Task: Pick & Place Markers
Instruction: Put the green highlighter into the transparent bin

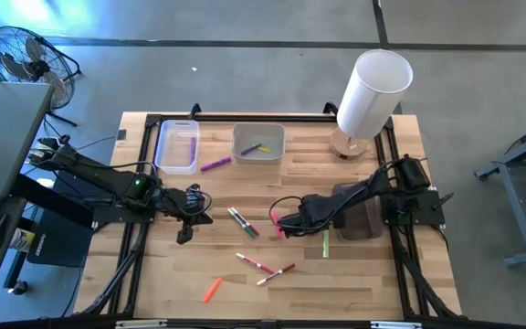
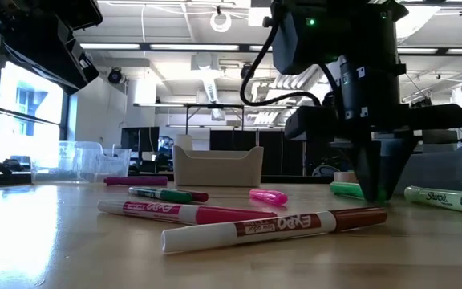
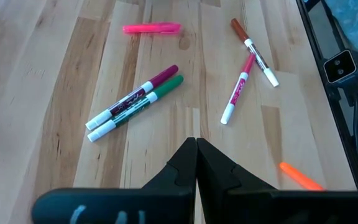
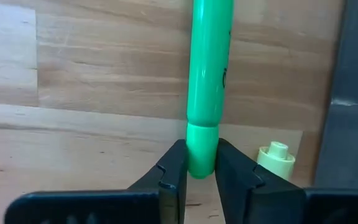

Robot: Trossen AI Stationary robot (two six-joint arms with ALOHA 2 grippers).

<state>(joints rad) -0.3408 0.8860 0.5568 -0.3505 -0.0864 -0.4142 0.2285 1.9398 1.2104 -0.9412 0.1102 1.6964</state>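
A: Which way did the green marker (image 4: 209, 87) lie?

B: Its long axis ran straight away from the right gripper (image 4: 201, 163), in line with the fingers. The end with the short cap piece sat between the two dark fingertips (image 4: 173, 167), which were closed on it. The body was a smooth, glossy round tube with small dark print on the side. In the high view the green marker (image 1: 326, 242) lay along the 12-to-6 line, at about 4 o'clock from the middle of the table (image 1: 354, 283).

A: And the other markers?

B: Two white-bodied markers (image 3: 132, 104), one with a dark red cap and one with a green cap, lay side by side near the table's middle, touching along their length. At about 6 o'clock a pink-capped marker (image 1: 253, 263) and a brown-capped marker (image 1: 277, 271) met near their tips like a shallow V. An orange marker (image 1: 212, 290) lay at 7 o'clock, a purple marker (image 1: 215, 165) at 11 o'clock beside the clear plastic box (image 1: 177, 146).

A: What else stood there?

B: An open beige bin (image 1: 258, 142) with some markers inside, and a white cylinder (image 1: 373, 91) on a round wooden base, both at 12 to 1 o'clock. The table top was pale wood planks with visible grain.

A: The left gripper (image 3: 196, 149)?

B: It was at 9 o'clock, fingers pressed together, holding nothing.
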